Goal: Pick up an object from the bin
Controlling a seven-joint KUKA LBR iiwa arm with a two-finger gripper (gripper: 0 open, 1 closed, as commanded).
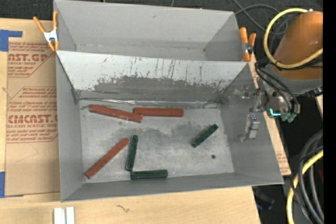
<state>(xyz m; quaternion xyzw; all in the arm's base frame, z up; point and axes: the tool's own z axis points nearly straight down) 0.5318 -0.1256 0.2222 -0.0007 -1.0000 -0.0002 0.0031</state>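
My gripper [252, 124] hangs at the right side of the bin, above the sloping right wall and apart from every loose thing. The nearest thing is a short dark green stick [204, 135], lying tilted on the bin floor to the gripper's left. A small dark speck [212, 155] lies just below that stick. Further left, a red-brown stick [158, 111] lies flat along the back of the floor.
A second red-brown stick [115, 113] lies at the back left and a third [106, 158] lies slanted at the front left. Two more dark green sticks [131, 152] [149, 174] form an L near the front. The arm with its orange cover and cables stands at the right.
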